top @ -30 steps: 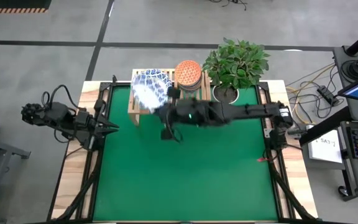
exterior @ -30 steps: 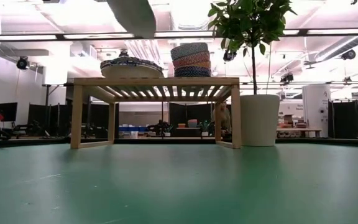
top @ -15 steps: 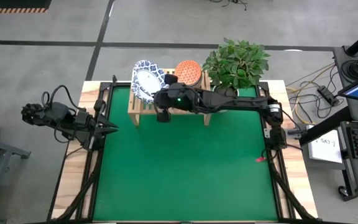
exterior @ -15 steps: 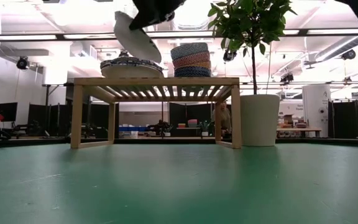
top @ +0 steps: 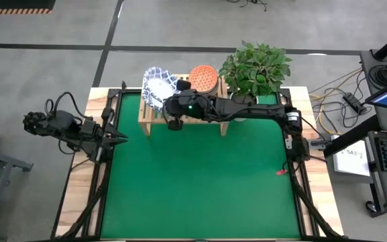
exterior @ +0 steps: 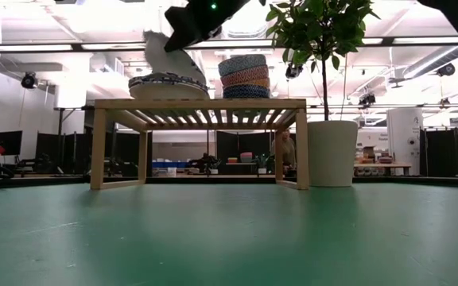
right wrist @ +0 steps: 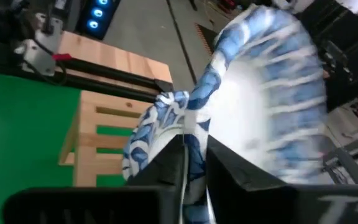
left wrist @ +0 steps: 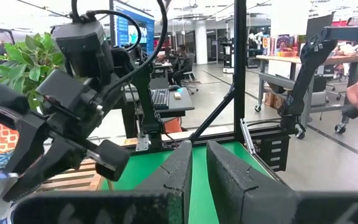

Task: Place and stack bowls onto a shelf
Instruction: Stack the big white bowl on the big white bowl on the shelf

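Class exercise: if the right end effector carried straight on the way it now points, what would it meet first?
Probably the stack of white, blue-rimmed bowls on the shelf. The right end effector grips a tilted bowl just above that stack; depth is hard to judge.

**Blue-and-white bowls, pale wood, green mat**

The tilted bowl is white inside with a blue patterned rim. The small-bowl stack shows grey-blue, red-orange and blue bands. The shelf is light wood, the worktop mat green, the plant pot white.
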Controlling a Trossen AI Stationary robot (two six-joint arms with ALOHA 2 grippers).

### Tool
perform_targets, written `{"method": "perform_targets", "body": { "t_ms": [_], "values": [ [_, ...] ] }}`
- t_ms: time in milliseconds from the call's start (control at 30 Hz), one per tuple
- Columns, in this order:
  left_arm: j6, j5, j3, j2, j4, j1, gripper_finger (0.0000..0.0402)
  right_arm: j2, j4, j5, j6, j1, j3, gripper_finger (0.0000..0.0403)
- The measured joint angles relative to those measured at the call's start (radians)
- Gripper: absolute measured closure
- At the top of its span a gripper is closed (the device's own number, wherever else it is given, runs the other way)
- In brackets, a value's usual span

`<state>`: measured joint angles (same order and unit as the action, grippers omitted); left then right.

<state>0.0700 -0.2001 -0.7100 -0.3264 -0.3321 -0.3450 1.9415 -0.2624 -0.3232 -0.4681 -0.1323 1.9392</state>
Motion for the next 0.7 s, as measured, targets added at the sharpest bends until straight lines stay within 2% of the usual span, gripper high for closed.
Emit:
{"method": "perform_targets", "body": {
  "t_ms": [100, 300, 433, 700],
  "values": [
    [0.000, 0.000, 0.000, 0.000, 0.000, 0.000, 0.0370, 0.006, 0.010, -0.042, 0.006, -0.001, 0.000, 0.0321],
    [0.000, 0.000, 0.000, 0.000, 0.000, 0.000, 0.0370, 0.004, 0.004, -0.052, 0.057, 0.001, 0.000, 0.0246],
    [0.000, 0.000, 0.000, 0.000, -0.002, 0.000, 0.0370, -0.018, -0.037, -0.055, 0.113, 0.022, 0.000, 0.0233],
    [-0.008, 0.000, 0.007, -0.001, -0.015, 0.000, 0.0370, -0.056, -0.134, -0.078, 0.266, 0.094, 0.000, 0.0235]
  ]
}}
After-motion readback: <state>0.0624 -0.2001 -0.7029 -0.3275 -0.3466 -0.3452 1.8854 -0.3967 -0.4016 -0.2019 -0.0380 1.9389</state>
